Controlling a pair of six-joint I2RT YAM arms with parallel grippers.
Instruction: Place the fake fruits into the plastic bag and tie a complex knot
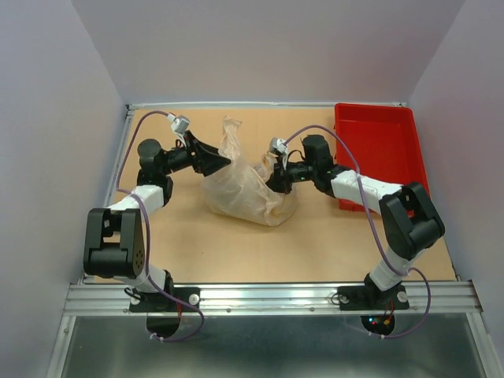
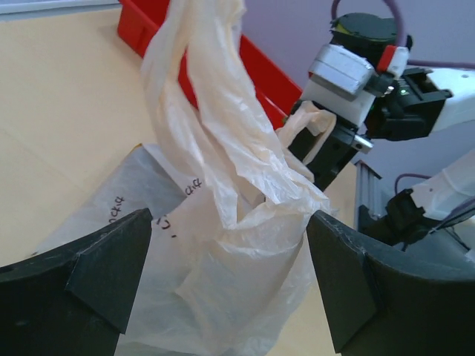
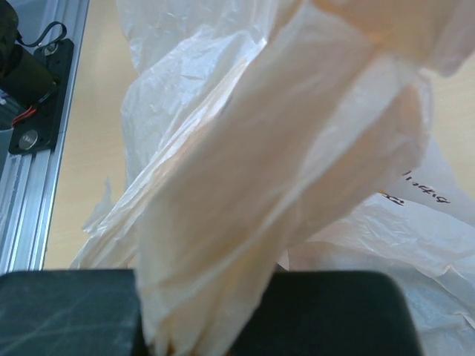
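Left wrist | left hand wide open astride plastic bag | right hand clamped on it | dark print illegible

We hold our left gripper spread wide and our right gripper clamped tight, both pointing inward.

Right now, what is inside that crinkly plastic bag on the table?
The plastic bag bulges at the bottom, so something seems to fill it. Its cloudy, crumpled film covers the contents, though, and nothing inside can be made out from any view.
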